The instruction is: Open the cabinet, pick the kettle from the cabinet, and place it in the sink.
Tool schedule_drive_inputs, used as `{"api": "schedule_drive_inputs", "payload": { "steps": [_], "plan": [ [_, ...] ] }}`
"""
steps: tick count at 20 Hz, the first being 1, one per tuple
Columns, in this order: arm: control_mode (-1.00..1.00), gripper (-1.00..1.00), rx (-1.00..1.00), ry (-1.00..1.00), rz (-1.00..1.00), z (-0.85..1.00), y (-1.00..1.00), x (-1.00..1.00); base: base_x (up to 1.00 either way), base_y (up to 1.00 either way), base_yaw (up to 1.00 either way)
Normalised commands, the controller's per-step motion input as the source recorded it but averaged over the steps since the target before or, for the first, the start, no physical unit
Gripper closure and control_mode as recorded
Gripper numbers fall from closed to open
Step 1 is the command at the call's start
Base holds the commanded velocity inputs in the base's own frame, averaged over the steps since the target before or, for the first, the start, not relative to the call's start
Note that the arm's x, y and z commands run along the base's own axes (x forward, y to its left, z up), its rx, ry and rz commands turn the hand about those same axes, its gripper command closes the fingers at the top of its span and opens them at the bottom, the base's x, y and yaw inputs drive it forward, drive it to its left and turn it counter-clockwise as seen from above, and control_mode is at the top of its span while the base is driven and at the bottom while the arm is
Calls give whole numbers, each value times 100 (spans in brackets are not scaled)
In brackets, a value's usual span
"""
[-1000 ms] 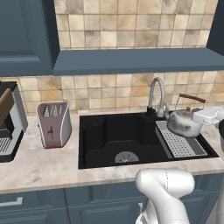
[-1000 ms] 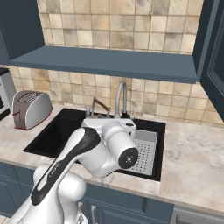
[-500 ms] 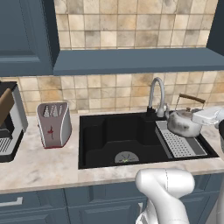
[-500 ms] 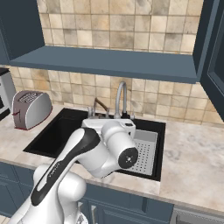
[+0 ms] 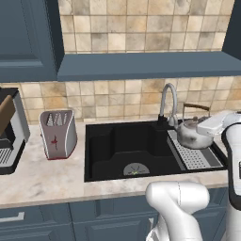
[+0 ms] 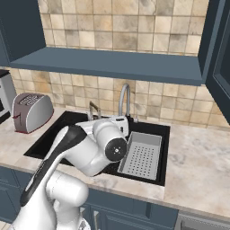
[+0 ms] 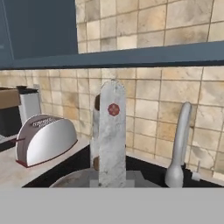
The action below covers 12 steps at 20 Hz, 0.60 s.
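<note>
The small shiny silver kettle with the arched brown handle sits over the right side of the big black sink, at about 3 o'clock from the round drain, just beside the curved silver tap. The two-finger gripper is pinched shut on the kettle's handle. A silver toaster stands on the pale stone counter, at 9 o'clock from the sink

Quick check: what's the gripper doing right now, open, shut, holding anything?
Gripper: shut on the kettle by its arched handle, held over the right side of the sink.
</note>
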Motion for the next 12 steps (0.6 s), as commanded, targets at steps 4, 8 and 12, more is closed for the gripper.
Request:
{"api": "schedule_drive_inputs", "payload": {
  "steps": [4, 8, 12],
  "plan": [
    [-100, 100, -8, 0, -9, 8, 25, -9, 0, 0, 0],
    [-100, 100, 0, 7, -14, 5, 33, -5, 0, 0, 0],
    [-100, 100, 0, 10, -13, 9, 34, 0, 0, 0, 0]
  ]
}}
